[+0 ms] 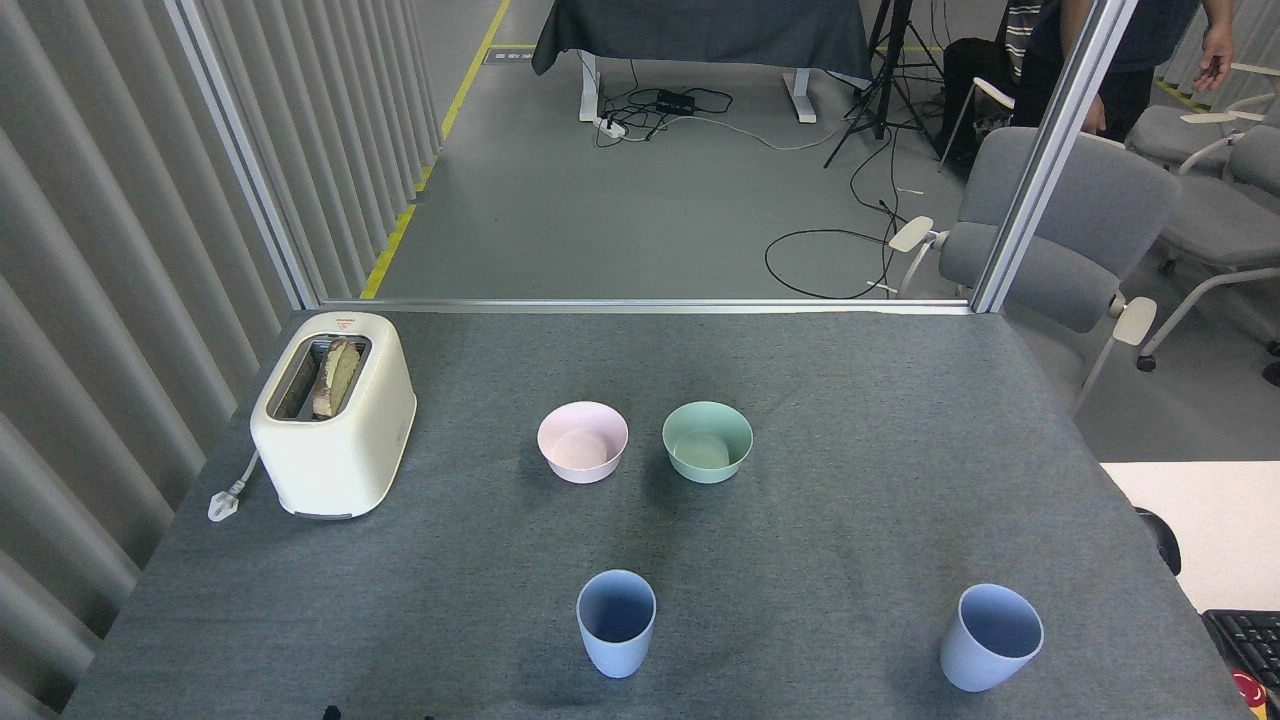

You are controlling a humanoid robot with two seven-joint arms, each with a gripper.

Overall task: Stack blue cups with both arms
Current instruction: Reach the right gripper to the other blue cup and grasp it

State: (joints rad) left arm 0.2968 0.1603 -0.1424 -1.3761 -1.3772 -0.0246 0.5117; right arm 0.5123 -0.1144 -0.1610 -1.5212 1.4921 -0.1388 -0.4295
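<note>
Two pale blue cups stand upright and apart on the grey table [860, 420]. One blue cup [616, 622] is near the front edge at the centre. The other blue cup [990, 636] is at the front right. Nothing holds either cup. Of my left gripper only two tiny dark fingertips [330, 712] show at the bottom edge, well left of the centre cup; its state is unreadable. My right gripper is out of view.
A pink bowl [582, 441] and a mint-green bowl [706, 441] sit side by side mid-table. A cream toaster [334, 412] with bread stands at the left, its plug beside it. Chairs and a person stand beyond the right frame post.
</note>
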